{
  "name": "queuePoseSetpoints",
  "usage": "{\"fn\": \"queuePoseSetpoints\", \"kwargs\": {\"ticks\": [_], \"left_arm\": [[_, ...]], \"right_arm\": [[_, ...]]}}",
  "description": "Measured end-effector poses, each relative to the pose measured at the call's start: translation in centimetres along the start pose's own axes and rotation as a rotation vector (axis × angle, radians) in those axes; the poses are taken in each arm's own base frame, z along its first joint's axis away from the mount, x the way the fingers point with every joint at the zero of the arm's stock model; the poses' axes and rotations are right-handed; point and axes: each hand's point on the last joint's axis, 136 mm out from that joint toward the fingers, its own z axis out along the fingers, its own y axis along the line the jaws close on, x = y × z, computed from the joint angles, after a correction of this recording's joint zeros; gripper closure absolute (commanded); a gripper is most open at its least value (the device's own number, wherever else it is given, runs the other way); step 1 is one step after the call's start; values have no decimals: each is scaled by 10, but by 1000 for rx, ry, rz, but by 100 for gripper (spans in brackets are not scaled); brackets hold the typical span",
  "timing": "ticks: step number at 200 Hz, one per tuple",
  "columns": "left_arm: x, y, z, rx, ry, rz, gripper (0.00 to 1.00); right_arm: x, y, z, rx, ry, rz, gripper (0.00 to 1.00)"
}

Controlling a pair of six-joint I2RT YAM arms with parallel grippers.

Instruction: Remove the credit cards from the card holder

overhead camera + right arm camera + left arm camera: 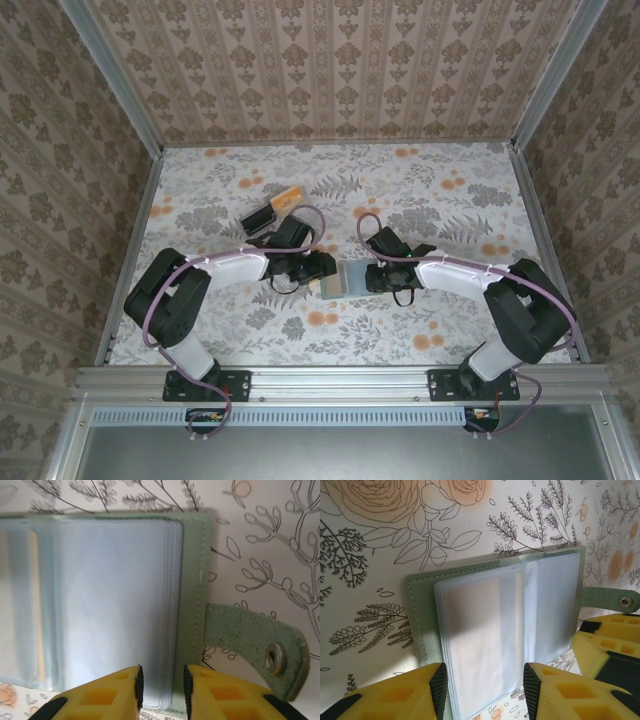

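The card holder (341, 281) lies open on the flowered table between my two grippers, its grey-green cover (422, 610) down and its stack of clear blue-grey sleeves (485, 625) up. My left gripper (482, 680) is open, its jaws standing astride the left-hand sleeve pages. My right gripper (162, 680) has its jaws a narrow gap apart over the sleeve edges and the cover's rim (192, 605). The tan edge of a credit card (34, 605) shows inside a sleeve. The holder's strap with its snap (272, 655) sticks out to the side.
A black-and-orange block (272, 212) lies behind the left arm. The right gripper's yellow fingers (610, 645) reach into the left wrist view beside the strap (615, 600). Patterned walls enclose the table on three sides.
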Motion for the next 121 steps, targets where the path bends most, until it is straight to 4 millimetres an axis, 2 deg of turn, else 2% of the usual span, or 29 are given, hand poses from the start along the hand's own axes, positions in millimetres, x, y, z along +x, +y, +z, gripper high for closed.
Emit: {"fn": "queuePoseSetpoints", "kwargs": {"ticks": [15,121], "left_arm": [[1,-1,0,6,6,2,53],[6,3,8,1,32,-5,54]], "right_arm": [[5,-3,4,6,15,0,70],[5,-1,5,-3,7,8,71]]}}
